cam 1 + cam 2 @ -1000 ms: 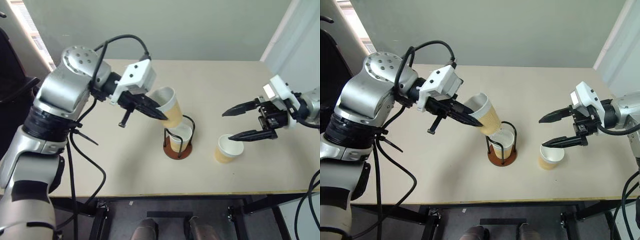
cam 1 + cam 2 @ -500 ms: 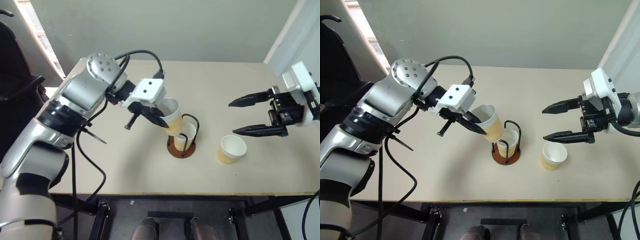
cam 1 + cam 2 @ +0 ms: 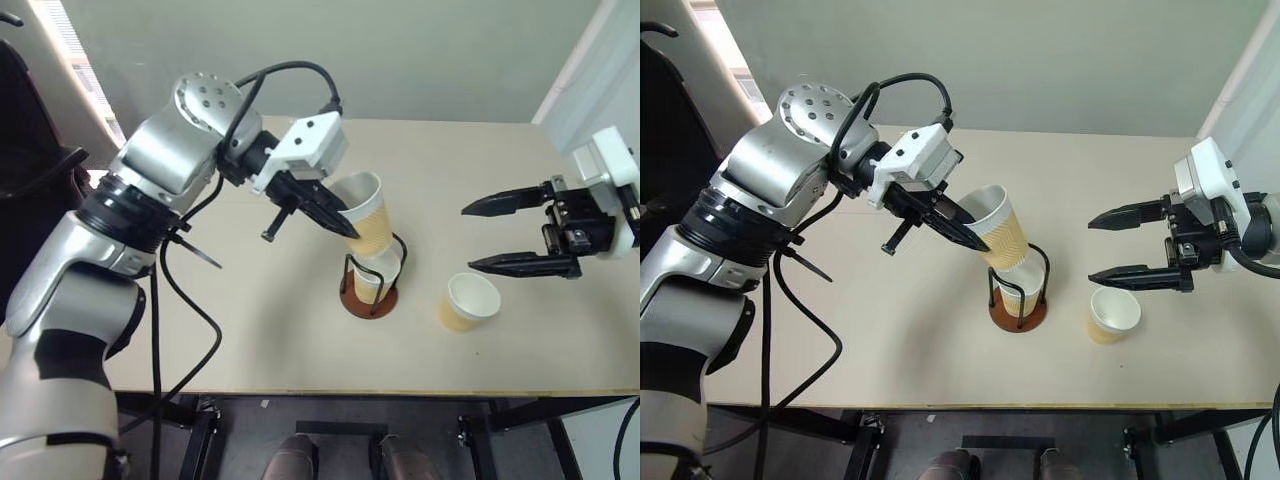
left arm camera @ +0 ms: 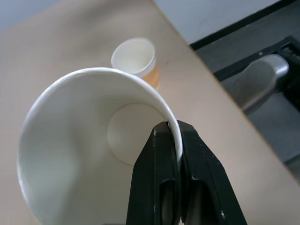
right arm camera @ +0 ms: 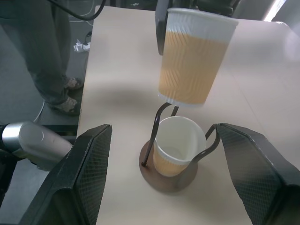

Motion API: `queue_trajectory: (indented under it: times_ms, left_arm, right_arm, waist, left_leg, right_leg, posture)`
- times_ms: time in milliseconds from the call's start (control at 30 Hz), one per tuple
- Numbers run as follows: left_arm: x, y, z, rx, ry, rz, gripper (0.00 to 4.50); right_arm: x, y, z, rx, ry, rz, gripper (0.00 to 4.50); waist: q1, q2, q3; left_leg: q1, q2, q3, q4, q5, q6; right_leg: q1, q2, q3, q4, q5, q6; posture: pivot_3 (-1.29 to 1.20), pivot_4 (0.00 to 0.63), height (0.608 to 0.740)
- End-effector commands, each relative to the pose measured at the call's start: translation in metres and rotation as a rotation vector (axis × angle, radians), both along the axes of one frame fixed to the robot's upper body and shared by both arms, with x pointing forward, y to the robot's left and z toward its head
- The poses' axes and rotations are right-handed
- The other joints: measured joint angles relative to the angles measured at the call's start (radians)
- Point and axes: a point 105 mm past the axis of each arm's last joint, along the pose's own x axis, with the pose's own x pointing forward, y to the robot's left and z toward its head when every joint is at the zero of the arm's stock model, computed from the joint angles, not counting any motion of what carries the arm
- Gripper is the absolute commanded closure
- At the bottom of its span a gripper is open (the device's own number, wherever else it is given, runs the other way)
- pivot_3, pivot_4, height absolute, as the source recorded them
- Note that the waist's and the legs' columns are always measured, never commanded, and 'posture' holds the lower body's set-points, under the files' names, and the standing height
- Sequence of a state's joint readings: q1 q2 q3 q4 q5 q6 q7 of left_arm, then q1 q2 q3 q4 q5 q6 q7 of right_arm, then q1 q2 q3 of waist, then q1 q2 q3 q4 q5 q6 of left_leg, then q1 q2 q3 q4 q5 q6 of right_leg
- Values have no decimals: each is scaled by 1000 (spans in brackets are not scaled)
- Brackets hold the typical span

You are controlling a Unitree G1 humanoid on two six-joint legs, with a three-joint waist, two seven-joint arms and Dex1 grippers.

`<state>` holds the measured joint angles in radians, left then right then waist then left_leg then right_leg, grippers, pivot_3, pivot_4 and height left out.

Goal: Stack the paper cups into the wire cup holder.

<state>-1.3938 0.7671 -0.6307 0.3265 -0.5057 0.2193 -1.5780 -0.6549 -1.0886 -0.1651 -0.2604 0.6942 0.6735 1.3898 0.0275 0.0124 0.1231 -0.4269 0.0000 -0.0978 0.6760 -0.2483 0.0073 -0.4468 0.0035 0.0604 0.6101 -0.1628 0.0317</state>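
Observation:
My left gripper (image 3: 343, 226) is shut on the rim of a tan paper cup (image 3: 366, 213), one finger inside and one outside (image 4: 161, 154). The cup hangs tilted just above the wire cup holder (image 3: 368, 299), its bottom at the top of the wire loops. A second paper cup (image 3: 371, 279) stands upright inside the holder. A third cup (image 3: 468, 302) stands loose on the table to the holder's right. My right gripper (image 3: 468, 238) hovers open above and to the right of that loose cup, its fingers (image 5: 86, 164) wide apart with nothing between them.
The beige table (image 3: 250, 330) has its front edge close below the holder. A dark chair (image 3: 25, 150) stands off the table's left side. A person's legs (image 5: 47, 51) stand beyond the table's front edge.
My left gripper carried its cup to the right, from beside the holder to over it. The right gripper rose slightly off the loose cup, then stayed still and open.

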Motion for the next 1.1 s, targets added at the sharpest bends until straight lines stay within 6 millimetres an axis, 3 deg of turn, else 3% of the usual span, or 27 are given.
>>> queue_trajectory:
  times_ms: [33,233,533,900,1100]
  left_arm:
    - [3,-6,8,-15,-93,-42,4446]
    - [8,-22,8,-60,-105,-60,4446]
    - [15,-19,-10,9,-131,-58,4446]
    - [26,-39,-23,-34,-174,-66,4446]
    - [22,-31,-32,31,-168,-90,4446]
  right_arm:
    - [-3,0,8,9,-45,9,740]
    - [-3,1,8,11,-48,8,740]
    - [-4,-1,6,12,-45,-11,740]
    - [-4,5,3,21,-43,-2,740]
    - [-4,4,2,18,-43,-10,740]
  waist:
    - [4,0,0]
    - [3,0,0]
    - [4,0,0]
    - [6,0,0]
    - [5,0,0]
  left_leg:
    - [-1,0,0,1,0,1]
    - [-3,-1,1,6,-3,4]
    - [-2,-1,1,6,-3,4]
    - [-3,-2,1,8,-3,6]
    - [-2,-2,1,8,-3,6]
  right_leg:
    - [0,0,0,0,0,0]
    - [0,-1,0,-1,1,3]
    - [0,-1,0,0,2,4]
    - [2,-2,0,0,2,6]
    - [2,-2,0,0,2,6]
  posture:
    - [0,150,740]
    - [0,150,740]
    - [0,150,740]
    - [0,150,740]
    - [0,150,740]
